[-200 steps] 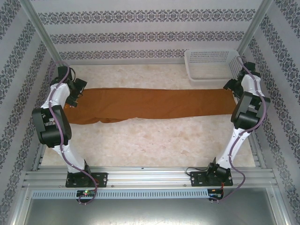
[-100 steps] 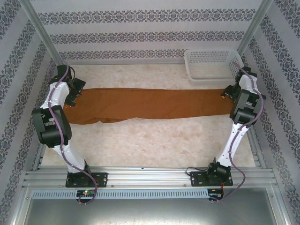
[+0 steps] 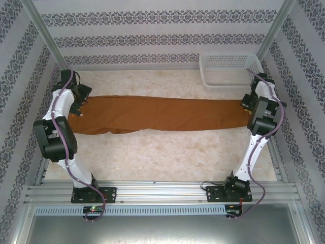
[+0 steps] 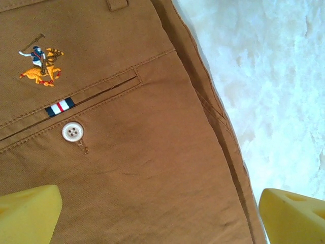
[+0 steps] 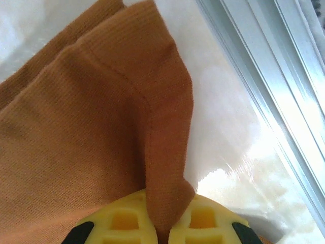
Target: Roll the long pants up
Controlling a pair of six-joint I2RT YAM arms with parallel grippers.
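Left claw: wide open. The two yellow pads stand far apart at the lower corners of the left wrist view, with the waist end of the pants between them. Whether the pads touch the cloth cannot be told.
Right claw: closed on the long pants. A raised fold of the leg hem is pinched between its yellow pads.
Pants, position: laid lengthwise across the far half of the counter. The waist end is on the left and the leg ends are on the right.
Pants, appearance: rust-brown cloth, mostly flat, with the lower edge uneven towards the left.
Pants, detail under left claw: a welt pocket, a pale button, a striped tab and an embroidered horse-and-rider emblem.
Pants, detail at right claw: the hem lies just beside the aluminium rail.
Left arm: rises from its near base, bends at the elbow and reaches to the far left, with the wrist over the waist.
Right arm: rises from its near base to the far right, with the wrist near the white perforated basket.
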